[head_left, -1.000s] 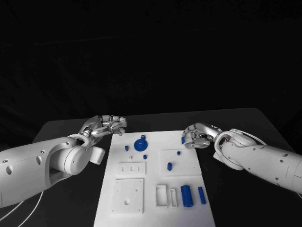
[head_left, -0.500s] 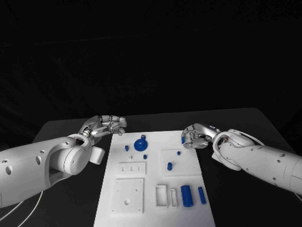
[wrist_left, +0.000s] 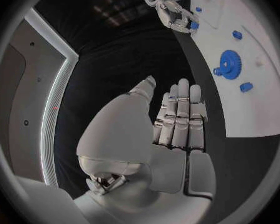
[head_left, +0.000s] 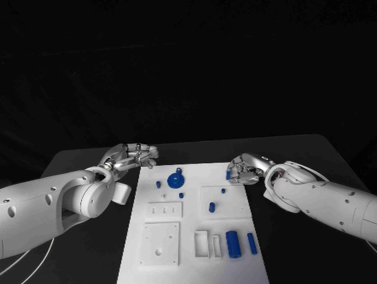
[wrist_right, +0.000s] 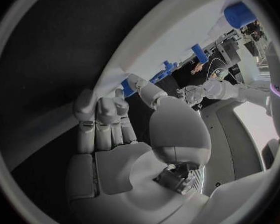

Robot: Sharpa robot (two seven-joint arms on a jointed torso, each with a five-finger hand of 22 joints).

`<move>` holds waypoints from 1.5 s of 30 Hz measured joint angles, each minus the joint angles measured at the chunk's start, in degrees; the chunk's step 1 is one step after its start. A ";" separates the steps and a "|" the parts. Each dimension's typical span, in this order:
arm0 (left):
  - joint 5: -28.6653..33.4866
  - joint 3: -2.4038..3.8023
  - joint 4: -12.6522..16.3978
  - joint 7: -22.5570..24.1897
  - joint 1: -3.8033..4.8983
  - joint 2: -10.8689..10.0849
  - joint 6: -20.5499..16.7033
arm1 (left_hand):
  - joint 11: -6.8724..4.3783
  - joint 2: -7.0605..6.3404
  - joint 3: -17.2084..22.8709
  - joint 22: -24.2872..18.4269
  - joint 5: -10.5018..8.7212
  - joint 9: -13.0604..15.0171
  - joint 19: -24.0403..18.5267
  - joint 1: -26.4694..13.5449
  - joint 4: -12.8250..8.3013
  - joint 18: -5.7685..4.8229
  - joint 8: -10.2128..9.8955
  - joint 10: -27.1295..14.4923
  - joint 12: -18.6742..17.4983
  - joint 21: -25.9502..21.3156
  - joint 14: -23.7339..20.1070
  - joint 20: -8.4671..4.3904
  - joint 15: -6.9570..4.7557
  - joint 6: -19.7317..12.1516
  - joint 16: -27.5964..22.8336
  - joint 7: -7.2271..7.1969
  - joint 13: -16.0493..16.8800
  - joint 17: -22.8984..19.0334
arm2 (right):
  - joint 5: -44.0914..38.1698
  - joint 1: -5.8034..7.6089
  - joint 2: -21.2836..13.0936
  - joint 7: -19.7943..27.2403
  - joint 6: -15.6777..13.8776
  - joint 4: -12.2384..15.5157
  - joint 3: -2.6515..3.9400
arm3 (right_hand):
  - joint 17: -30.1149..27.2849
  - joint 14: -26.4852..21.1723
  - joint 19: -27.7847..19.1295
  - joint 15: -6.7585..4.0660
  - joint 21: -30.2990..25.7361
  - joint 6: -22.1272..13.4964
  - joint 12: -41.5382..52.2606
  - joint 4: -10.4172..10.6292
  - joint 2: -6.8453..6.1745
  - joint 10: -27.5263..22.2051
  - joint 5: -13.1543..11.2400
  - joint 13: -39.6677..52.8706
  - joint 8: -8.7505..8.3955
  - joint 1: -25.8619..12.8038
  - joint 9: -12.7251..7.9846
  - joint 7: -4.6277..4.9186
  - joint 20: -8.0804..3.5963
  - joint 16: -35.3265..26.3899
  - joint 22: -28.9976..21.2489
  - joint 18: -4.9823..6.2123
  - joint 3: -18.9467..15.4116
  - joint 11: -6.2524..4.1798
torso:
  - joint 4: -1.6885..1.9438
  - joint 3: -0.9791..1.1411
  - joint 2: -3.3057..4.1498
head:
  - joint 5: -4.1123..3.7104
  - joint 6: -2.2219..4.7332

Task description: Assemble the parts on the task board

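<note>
The white task board (head_left: 197,228) lies lengthwise in the middle of the black table. On it are a blue gear (head_left: 176,180), several small blue pegs, a thick blue cylinder (head_left: 232,244) and a thinner one (head_left: 252,244). My right hand (head_left: 246,168) hovers at the board's far right edge with a small blue part (head_left: 228,175) just by its fingertips; the left wrist view shows this hand (wrist_left: 171,14) and the part (wrist_left: 194,25) too. My left hand (head_left: 132,157) hangs off the board's far left corner, its fingers (wrist_left: 180,119) stretched out and holding nothing.
White recessed blocks (head_left: 161,242) and slots (head_left: 207,244) take up the board's near half. Bare black table (head_left: 86,163) lies on both sides of the board. In the right wrist view the left hand (wrist_right: 199,92) shows beyond the board (wrist_right: 177,40).
My right hand has crept slightly to the left over the board's far right edge, not yet pinching the small blue part. The left hand has stayed where it was.
</note>
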 measured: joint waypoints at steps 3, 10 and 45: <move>-0.01 0.00 0.00 0.00 0.00 0.00 0.01 | 0.00 0.00 0.00 0.00 0.00 -0.05 0.00 0.00 0.00 0.00 0.00 0.00 0.00 0.00 0.00 0.00 0.00 0.00 0.00 0.00 0.00 0.00 | -0.02 -0.08 0.04 -0.15 -0.17 -0.02 0.00 | 0.00 0.00 0.00 0.00 0.00 0.00 0.00 0.16 0.00 0.00 0.00 0.00 0.00 0.00 0.00 0.00 0.00 0.00 0.00 0.00 0.16 0.00 | 0.00 0.00 0.00 | -0.03 -0.03; -0.01 0.00 -0.05 -0.01 0.00 0.00 0.04 | 0.00 0.00 0.00 0.00 0.00 -0.05 0.00 0.00 0.00 -0.03 0.00 0.00 0.00 0.00 0.00 0.00 0.00 0.00 0.00 0.00 0.00 0.01 | -0.05 -0.26 0.24 -0.47 -0.63 -0.05 0.03 | 0.05 0.00 0.00 0.00 0.00 0.01 0.00 0.32 0.00 0.00 -0.08 0.00 0.00 0.00 0.00 0.00 0.00 0.00 -0.01 0.00 0.31 0.00 | -0.02 0.00 -0.03 | -0.04 -0.12; -0.06 0.00 -0.16 -0.03 -0.01 0.01 0.10 | 0.00 0.00 -0.14 0.00 0.00 -0.09 0.00 0.45 0.14 -0.53 0.00 0.00 0.00 0.00 0.00 0.00 0.00 0.00 -0.22 0.00 -0.04 0.14 | -0.79 -0.43 0.53 -2.26 -2.37 0.19 0.01 | 0.49 -0.12 -0.18 0.12 -0.22 -0.38 0.00 0.02 -1.28 -1.09 2.67 0.10 -0.10 -3.27 0.04 0.10 -0.45 -0.21 -0.02 -0.02 -3.19 0.07 | -0.01 0.00 -0.04 | -0.26 -0.04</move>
